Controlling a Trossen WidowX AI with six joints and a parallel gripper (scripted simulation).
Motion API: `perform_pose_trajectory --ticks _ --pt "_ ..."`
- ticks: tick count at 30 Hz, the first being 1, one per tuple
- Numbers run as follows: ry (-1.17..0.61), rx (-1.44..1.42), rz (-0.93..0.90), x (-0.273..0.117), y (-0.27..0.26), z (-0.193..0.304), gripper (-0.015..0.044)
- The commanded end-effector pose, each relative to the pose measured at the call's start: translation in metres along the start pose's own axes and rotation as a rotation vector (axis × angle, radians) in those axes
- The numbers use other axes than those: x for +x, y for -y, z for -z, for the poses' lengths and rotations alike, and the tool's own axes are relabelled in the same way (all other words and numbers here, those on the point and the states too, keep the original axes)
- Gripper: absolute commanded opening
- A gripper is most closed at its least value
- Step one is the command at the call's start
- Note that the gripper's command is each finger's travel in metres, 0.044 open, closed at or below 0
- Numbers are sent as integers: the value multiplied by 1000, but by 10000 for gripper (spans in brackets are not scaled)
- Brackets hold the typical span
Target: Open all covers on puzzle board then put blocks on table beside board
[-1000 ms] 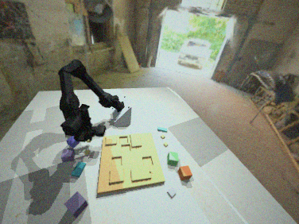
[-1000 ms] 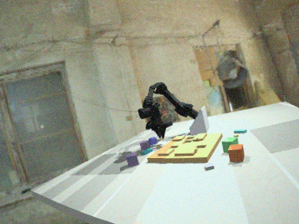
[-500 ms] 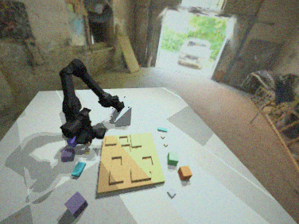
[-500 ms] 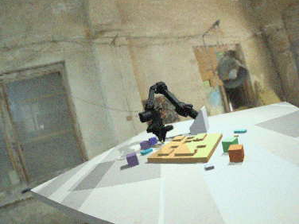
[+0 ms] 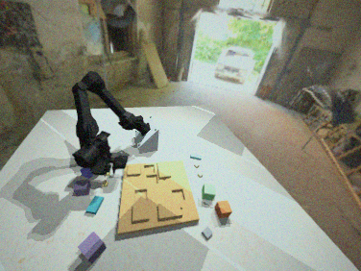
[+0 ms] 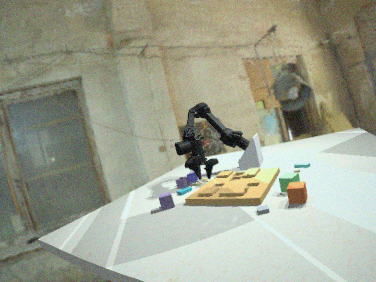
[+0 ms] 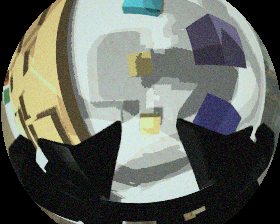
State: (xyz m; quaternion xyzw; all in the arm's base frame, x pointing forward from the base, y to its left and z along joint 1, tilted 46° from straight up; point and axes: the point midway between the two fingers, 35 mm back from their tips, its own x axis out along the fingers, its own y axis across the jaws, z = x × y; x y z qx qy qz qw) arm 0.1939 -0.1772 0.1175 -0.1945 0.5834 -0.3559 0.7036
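Observation:
The wooden board point(image 5: 190, 212) point(image 6: 270, 181) has raised covers and recesses in its own colour; I cannot tell how each cover stands. My gripper point(image 5: 107, 173) point(image 6: 205, 178) point(image 7: 149, 123) is open, low over the table at the board's left side in the top view. A small yellow block point(image 7: 150, 125) lies between its parted fingers, touching neither. Another yellow block point(image 7: 140, 64) lies beyond it. A blue block point(image 7: 218, 115), a dark purple block point(image 5: 82, 187) point(image 7: 212, 42), a teal block point(image 5: 94, 205) point(image 7: 143, 7) and a lighter purple block point(image 5: 92, 246) point(image 6: 166, 200) rest off the board on this side.
At the board's other side lie a green block point(image 5: 208, 192) point(image 6: 289, 182), an orange block point(image 5: 223, 209) point(image 6: 297, 193), a grey block point(image 5: 206, 233) point(image 6: 263, 209), a teal piece point(image 5: 195, 157) point(image 6: 302, 165) and two small yellow pieces. A grey wedge point(image 5: 149, 141) point(image 6: 252, 155) stands behind the board.

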Motion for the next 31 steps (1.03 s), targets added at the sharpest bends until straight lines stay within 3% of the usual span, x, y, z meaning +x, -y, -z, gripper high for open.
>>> perform_pose_trajectory --ticks 1,3,28,31 --pt "-1 1 0 0 0 0 395" --pt "-2 2 -1 -2 0 0 440" --pt "-5 -6 -7 -75 -1 1 440" --pt "-24 -139 -90 -75 -15 -10 440"
